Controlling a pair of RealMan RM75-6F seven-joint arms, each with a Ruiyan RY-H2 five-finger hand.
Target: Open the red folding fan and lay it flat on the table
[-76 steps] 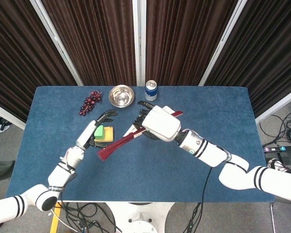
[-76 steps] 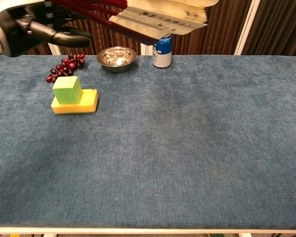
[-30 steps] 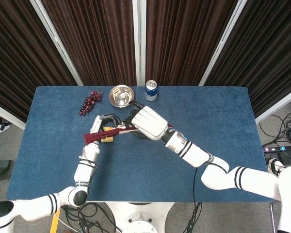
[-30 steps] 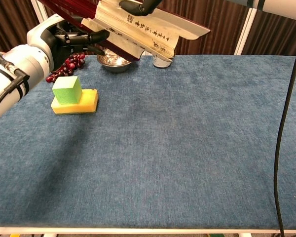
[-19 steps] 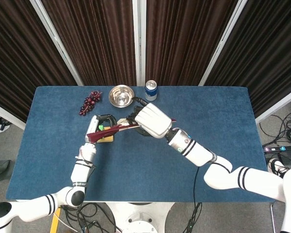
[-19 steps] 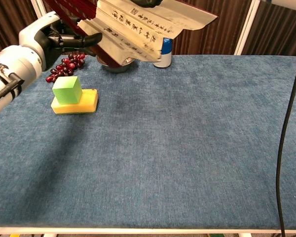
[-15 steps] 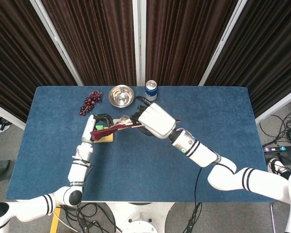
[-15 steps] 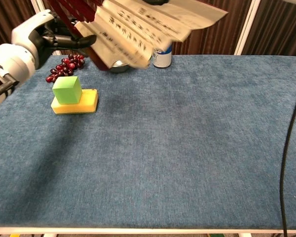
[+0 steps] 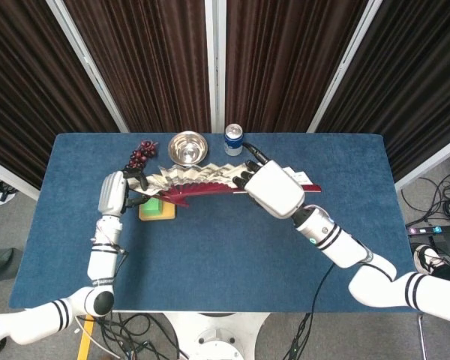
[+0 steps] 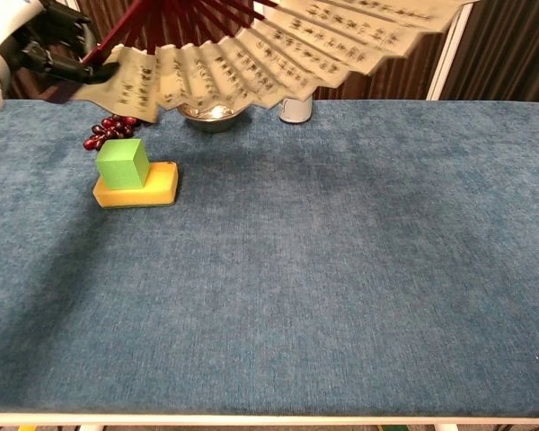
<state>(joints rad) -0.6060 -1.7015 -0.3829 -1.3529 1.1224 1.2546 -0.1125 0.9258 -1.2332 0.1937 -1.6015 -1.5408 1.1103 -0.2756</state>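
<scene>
The red folding fan (image 9: 202,182) is spread wide in the air above the back of the blue table (image 9: 232,255). Its cream leaf with dark writing fills the top of the chest view (image 10: 278,54), and the red ribs (image 10: 184,18) converge above it. My left hand (image 9: 113,194) grips the fan's left end; in the chest view that hand (image 10: 38,43) sits at the top left corner. My right hand (image 9: 273,187) grips the right end near the red guard stick. The chest view does not show the right hand.
A green cube (image 10: 123,162) sits on a yellow sponge (image 10: 139,191) at the left, under the fan's left end. Dark grapes (image 9: 141,154), a steel bowl (image 9: 187,148) and a blue can (image 9: 233,139) stand along the back edge, partly hidden behind the fan in the chest view.
The fan has gone from partly folded to widely spread. My left hand drew its end out to the left, and my right hand shifted right.
</scene>
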